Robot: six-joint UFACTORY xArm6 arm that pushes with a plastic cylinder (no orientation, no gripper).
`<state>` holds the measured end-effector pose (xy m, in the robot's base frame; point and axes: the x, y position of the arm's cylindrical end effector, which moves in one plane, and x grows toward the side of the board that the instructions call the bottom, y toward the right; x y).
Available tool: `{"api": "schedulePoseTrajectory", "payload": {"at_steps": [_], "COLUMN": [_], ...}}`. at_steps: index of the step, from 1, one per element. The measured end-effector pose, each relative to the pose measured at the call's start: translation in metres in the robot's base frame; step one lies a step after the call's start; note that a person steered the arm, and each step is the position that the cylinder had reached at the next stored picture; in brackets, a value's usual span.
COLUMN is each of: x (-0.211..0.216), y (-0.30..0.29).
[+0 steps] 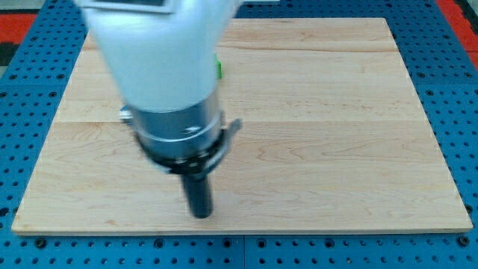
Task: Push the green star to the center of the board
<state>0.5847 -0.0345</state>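
Looking at the one camera view, you see my tip (202, 214) resting low on the wooden board (336, 149), left of centre near the view's bottom, a bare rod with no jaws to part or close. The green star (219, 69) shows only as a sliver at the right edge of the arm's white body (157, 52), up toward the view's top and well apart from the tip. With nearly all of it hidden you cannot tell which way its points face or where any long axis lies, and I judge the tip sits on the wrong side for pushing it toward centre.
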Motion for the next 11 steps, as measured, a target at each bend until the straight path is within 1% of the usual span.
{"api": "schedulePoseTrajectory", "payload": {"at_steps": [2, 3, 5, 6, 7, 8, 9, 10, 11], "x": [-0.076, -0.131, -0.260, -0.322, -0.333, -0.333, -0.326, -0.308, -0.307], "y": [0.104, 0.125, 0.115, 0.087, 0.041, -0.007, -0.039, -0.044, -0.033]}}
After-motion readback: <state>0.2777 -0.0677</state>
